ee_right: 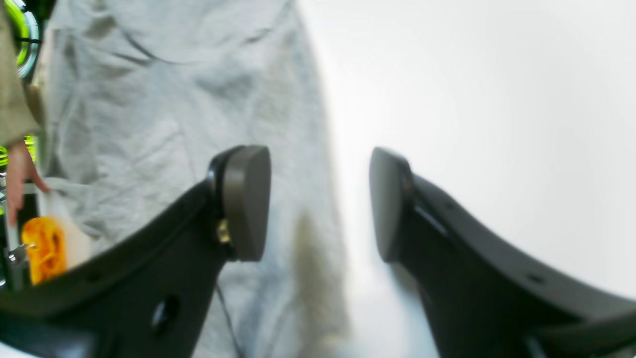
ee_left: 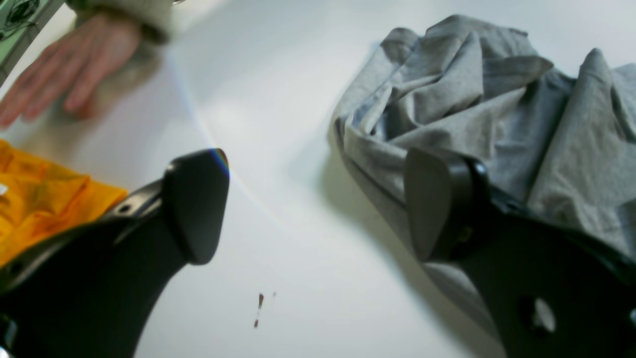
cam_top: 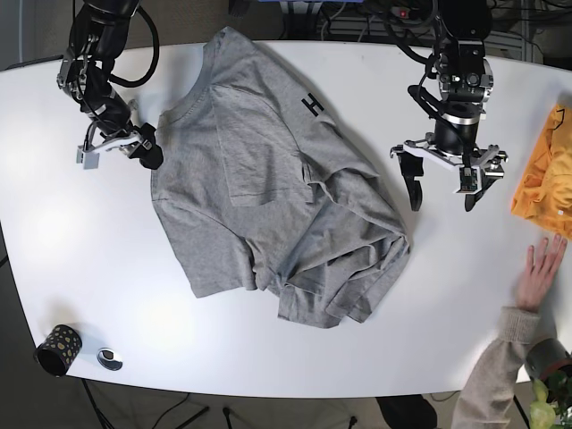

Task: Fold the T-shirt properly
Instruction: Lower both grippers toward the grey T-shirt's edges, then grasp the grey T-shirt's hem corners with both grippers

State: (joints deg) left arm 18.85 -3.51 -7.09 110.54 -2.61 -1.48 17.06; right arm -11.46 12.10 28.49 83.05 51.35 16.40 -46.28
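At nine to ten o'clock on the white table (cam_top: pixel 54 259), seen in the base view, the right gripper (cam_top: pixel 121 148) is found just off the sleeve edge of the grey T-shirt (cam_top: pixel 268 188); its jaws are part open with nothing between them, and in the right wrist view the right gripper (ee_right: pixel 320 204) is shown straddling the shirt's edge, one pad over cloth and the other over bare table. At seven o'clock, near the table's front edge, a dark patterned cup (cam_top: pixel 55 349) and a small round lid (cam_top: pixel 110 358) are recorded side by side. At centre, the T-shirt is laid face up and partly crumpled, bunched towards five o'clock, with a dark letter print near the chest. At two to three o'clock, the left gripper (cam_top: pixel 438 188) is held above bare table, jaws wide apart and empty, close to the shirt's bunched side; the left wrist view confirms this (ee_left: pixel 318 209). At three o'clock, an orange cloth (cam_top: pixel 545 174) is noted at the table's edge. At four o'clock, a person's hand (cam_top: pixel 539 268) is reaching over the table towards the orange cloth.
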